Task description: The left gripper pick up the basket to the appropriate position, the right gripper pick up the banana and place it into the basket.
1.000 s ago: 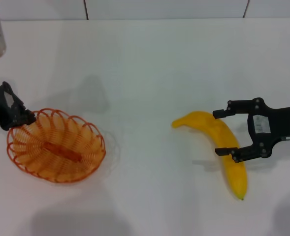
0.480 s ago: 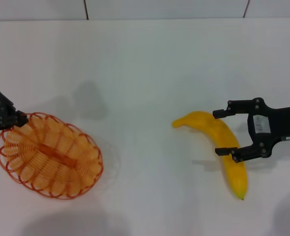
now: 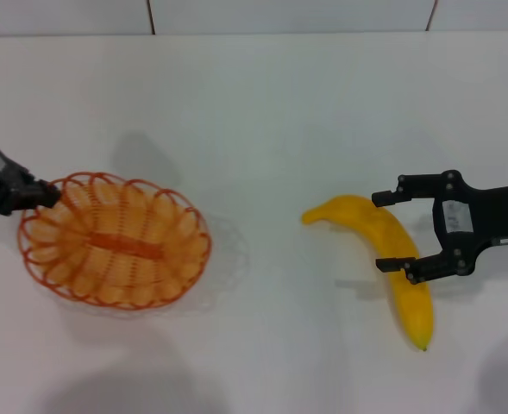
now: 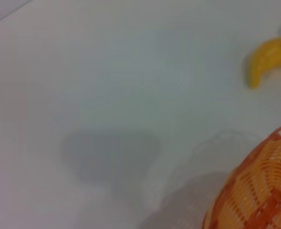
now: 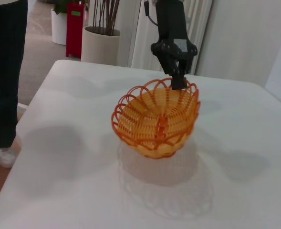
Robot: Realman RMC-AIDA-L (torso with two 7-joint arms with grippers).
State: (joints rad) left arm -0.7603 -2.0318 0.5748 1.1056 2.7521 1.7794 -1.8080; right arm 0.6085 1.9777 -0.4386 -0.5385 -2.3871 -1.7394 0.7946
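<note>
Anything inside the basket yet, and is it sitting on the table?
The basket holds nothing; only its orange bottom strip shows. The left gripper holds its rim, lifted above its shadow on the table. The banana lies below the right gripper's open fingers.

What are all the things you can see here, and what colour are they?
basket: one, orange wicker, left part of the table, lifted above its shadow, held by its rim.
banana: one, yellow with a greenish tip, lying on the right part of the table.
table: one, white, under everything.
plant pots: two, white, on the floor beyond the table.
person's legs: one person, dark trousers, standing beside the table.
left gripper: one, black, shut on the basket's rim.
right gripper: one, black with a white label, open, above the banana.
</note>
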